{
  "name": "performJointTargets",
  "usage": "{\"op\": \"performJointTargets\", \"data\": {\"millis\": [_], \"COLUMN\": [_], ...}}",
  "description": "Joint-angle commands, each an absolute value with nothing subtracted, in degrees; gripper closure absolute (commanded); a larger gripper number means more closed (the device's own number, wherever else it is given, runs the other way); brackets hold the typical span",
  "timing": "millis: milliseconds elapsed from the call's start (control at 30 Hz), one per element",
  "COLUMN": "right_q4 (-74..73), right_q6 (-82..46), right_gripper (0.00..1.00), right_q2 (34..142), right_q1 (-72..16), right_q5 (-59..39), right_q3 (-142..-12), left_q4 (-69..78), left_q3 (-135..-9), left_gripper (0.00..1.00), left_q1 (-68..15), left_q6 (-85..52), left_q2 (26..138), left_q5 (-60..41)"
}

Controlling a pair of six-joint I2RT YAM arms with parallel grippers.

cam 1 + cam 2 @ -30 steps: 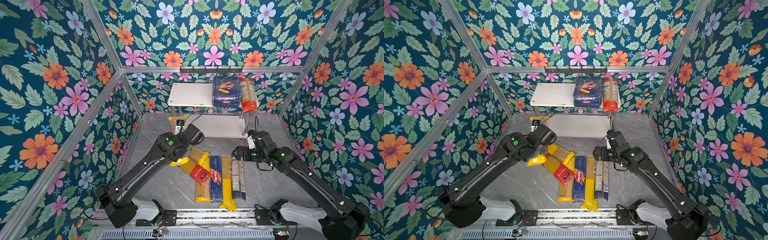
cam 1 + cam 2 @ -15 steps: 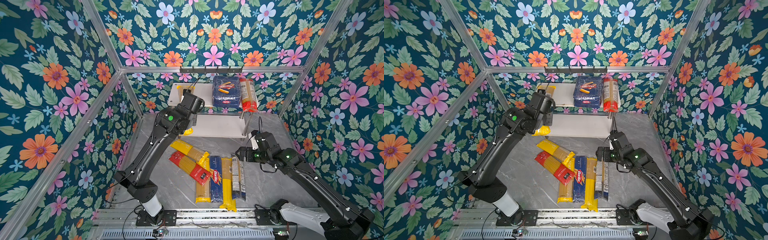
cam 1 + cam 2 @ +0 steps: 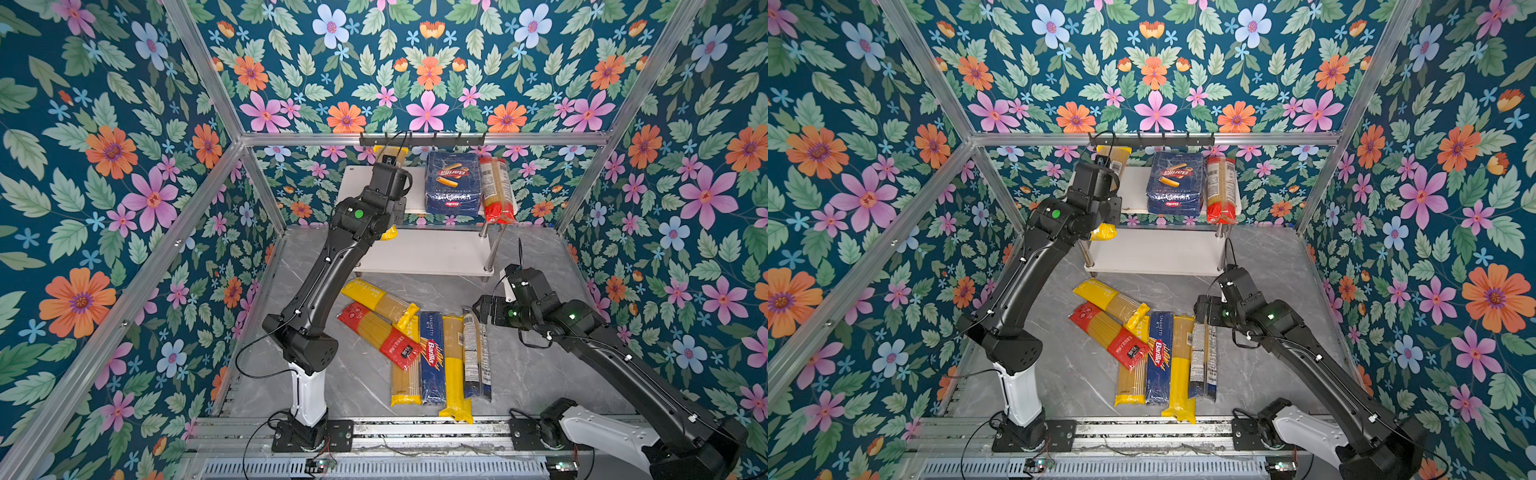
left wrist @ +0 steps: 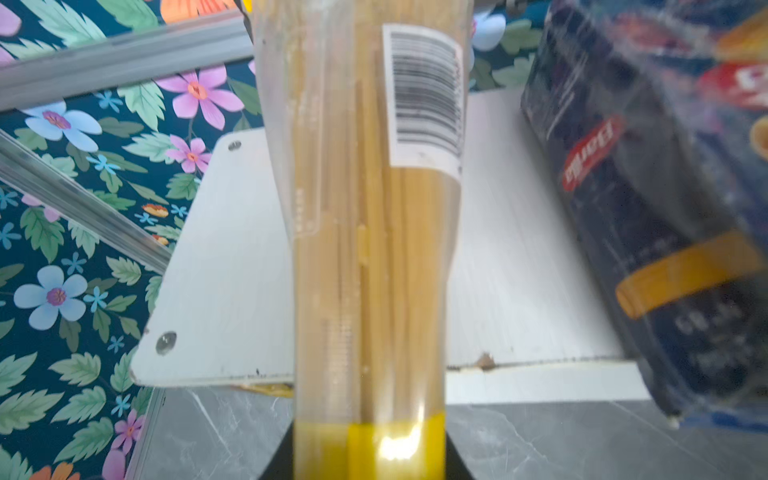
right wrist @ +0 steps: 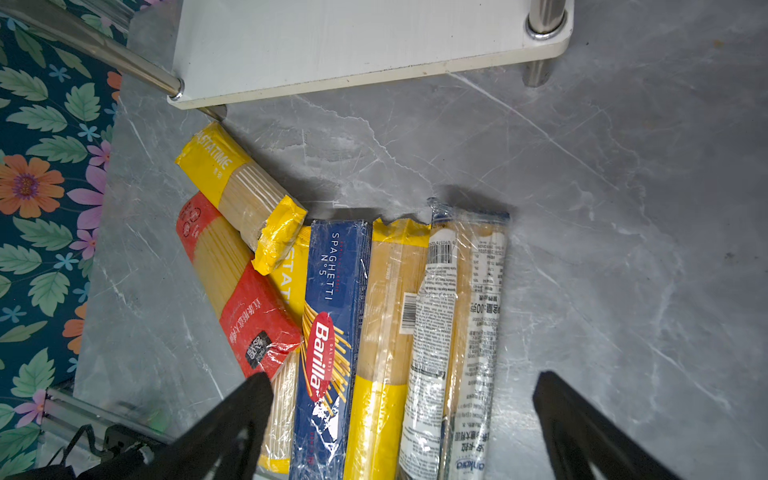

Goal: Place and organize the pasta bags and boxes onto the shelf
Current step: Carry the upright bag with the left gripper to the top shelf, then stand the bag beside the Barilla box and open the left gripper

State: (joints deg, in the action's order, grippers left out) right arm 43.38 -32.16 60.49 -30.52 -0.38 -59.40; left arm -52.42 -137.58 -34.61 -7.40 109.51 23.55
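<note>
The pasta boxes and bags are in three places. Two lie on the top board of the shelf (image 3: 424, 253): the wide dark-blue rigatoni pack (image 3: 452, 183) and, just beside it, a red-ended bag (image 3: 494, 191) whose end overhangs the front edge. Six more lie close together on the grey marble-look surface (image 3: 519, 374), mostly parallel, among them the narrow blue spaghetti box (image 5: 332, 316). The ninth, a clear bag with a yellow end (image 4: 370, 249), is clamped in the left jaws near its yellow band, above the bare part of the top board. It is held lengthwise, in the same direction as the rigatoni pack, probably so that it can be laid next to it in a tidy row. I cannot tell whether it touches the board. The right jaws stand wide apart and hold nothing, by the shelf-side end of the dark-ended bag (image 5: 469, 316), which looks like the next pick.

The bags are thin crinkly film around stiff straight strands, so I judge they stay straight even when gripped at one end. The boards are matte white with a chipped front edge, and the posts (image 5: 545, 16) are shiny metal.
</note>
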Motion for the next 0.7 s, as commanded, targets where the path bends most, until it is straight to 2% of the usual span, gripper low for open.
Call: {"op": "performJointTargets", "data": {"millis": [0,667], "right_q4": [43.2,45.5], "right_q6": [-33.1,-31.6], "right_gripper": [0.01,0.01], "right_q2": [60.6,61.8], "right_q1": [-30.5,-30.6], "right_q5": [1.7,5.6], "right_q3": [-60.1,-62.3], "left_q4": [-38.6,-30.7], "left_q3": [-138.8,-138.5], "left_gripper": [1.00,1.00], "left_q1": [-34.0,-32.0], "left_q6": [-7.0,-12.6], "left_q2": [108.8,115.2], "left_q5": [22.4,12.5]}}
